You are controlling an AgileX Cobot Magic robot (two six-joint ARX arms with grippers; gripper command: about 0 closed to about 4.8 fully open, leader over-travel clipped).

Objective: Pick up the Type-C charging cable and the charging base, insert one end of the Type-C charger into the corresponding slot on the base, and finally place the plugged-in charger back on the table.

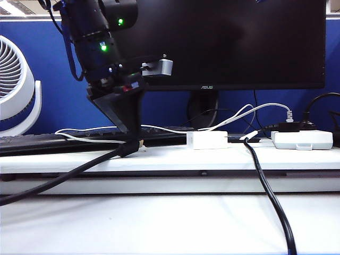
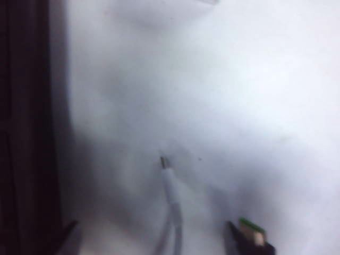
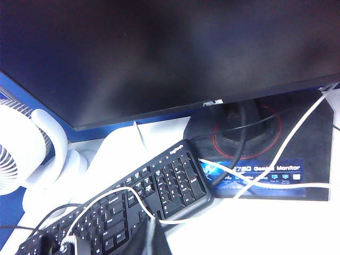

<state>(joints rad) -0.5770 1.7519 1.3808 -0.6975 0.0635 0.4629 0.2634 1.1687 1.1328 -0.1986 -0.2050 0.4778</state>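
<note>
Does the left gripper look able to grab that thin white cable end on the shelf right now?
Probably yes. The left gripper hangs low over the shelf with its jaws spread, and the Type-C charging cable plug lies between the fingertips on bare white surface. Nothing covers it; the blurry wrist view leaves contact unclear.

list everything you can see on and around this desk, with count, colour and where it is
thin white Type-C charging cable: one, white, across the raised shelf; plug end below the left gripper
small white rectangular charging base: one, white, mid shelf
larger white box: one, white, right shelf end
thick black cable: one, black, gold-tipped, left shelf
black keyboard: one, left rear of shelf
black monitor: one, rear
white fan: one, far left
white table: one
left gripper: open, over the plug
right gripper: shut, above keyboard
</note>
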